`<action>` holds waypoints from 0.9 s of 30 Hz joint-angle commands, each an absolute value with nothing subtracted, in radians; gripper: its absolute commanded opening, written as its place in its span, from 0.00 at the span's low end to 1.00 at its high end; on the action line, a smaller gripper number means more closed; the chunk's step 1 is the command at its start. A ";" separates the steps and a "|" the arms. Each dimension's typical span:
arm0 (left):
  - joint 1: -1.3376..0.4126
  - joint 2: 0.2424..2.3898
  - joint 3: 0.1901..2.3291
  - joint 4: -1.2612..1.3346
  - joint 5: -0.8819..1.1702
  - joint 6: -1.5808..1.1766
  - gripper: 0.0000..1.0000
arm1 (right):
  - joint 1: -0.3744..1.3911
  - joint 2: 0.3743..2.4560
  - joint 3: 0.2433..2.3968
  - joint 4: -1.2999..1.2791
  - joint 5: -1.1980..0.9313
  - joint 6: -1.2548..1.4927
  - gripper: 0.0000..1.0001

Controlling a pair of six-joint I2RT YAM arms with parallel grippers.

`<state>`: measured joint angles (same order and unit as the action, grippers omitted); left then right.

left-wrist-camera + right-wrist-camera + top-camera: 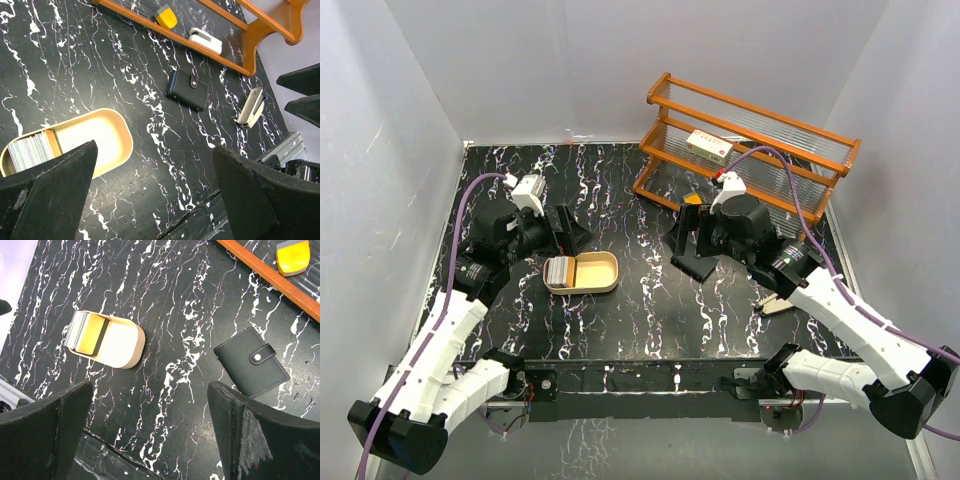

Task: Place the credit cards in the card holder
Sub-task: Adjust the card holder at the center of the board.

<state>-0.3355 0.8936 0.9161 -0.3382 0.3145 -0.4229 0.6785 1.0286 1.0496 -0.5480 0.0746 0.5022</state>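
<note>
A: So left hand (155, 147) and right hand (150, 385) both gaping, empty. The cards (30, 150) stacked in the tray (125, 142), card holder (187, 89) snapped closed on the table (75, 60).

B: Bet it pinches several cards, or the holder skids.

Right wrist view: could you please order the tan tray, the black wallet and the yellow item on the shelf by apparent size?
1. The tan tray and the black wallet: too alike to rank.
2. The yellow item: clearly smallest.
</note>
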 commanded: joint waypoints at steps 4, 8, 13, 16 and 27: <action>-0.328 0.859 0.931 -0.348 0.299 -0.382 0.99 | 0.675 1.022 1.039 -0.500 0.162 0.500 0.98; -0.328 0.891 0.951 -0.400 0.272 -0.358 0.99 | 0.675 1.062 1.035 -0.509 0.208 0.497 0.98; -0.328 0.892 0.930 -0.400 0.253 -0.352 0.99 | 0.676 1.162 1.039 -0.523 0.270 0.455 0.96; -0.328 0.873 0.912 -0.387 0.243 -0.370 0.99 | 0.675 1.236 1.041 -0.539 0.323 0.452 0.87; -0.328 0.859 0.824 -0.365 0.246 -0.362 0.99 | 0.661 1.479 1.053 -0.495 0.445 0.455 0.45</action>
<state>-0.3351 0.8627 0.8368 -0.3771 0.2546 -0.3668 0.6773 1.4322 1.0332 -0.5480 0.3500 0.4633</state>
